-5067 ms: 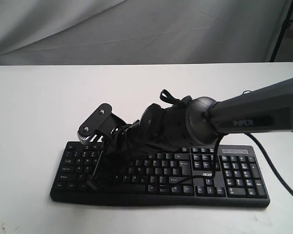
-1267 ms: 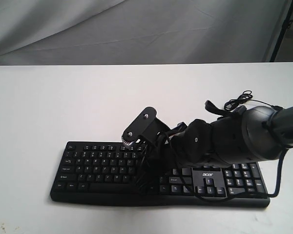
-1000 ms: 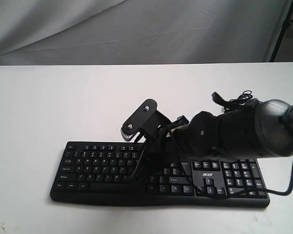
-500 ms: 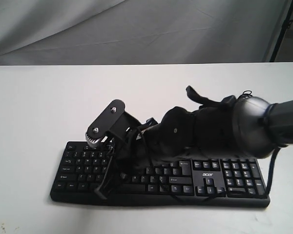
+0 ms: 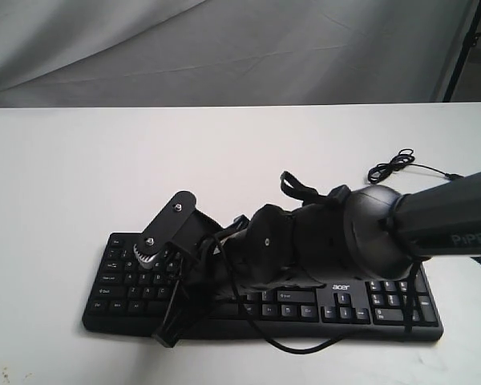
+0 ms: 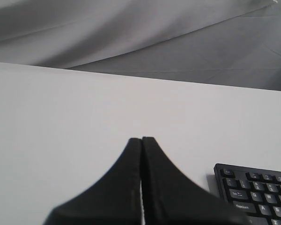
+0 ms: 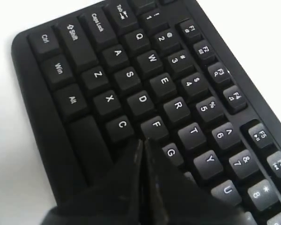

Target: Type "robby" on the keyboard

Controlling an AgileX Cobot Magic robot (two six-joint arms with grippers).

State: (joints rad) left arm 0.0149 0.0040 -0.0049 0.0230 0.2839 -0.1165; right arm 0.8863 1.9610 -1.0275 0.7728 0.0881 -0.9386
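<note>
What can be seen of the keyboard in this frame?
The keyboard is black, plastic-looking and full-size, with a number pad, white legends and a white acer logo. It lies flat on the white table, its long side toward the exterior camera. The right arm covers its middle. The shut right pincer points down at the keys near F and G; whether it touches them cannot be told.
</note>
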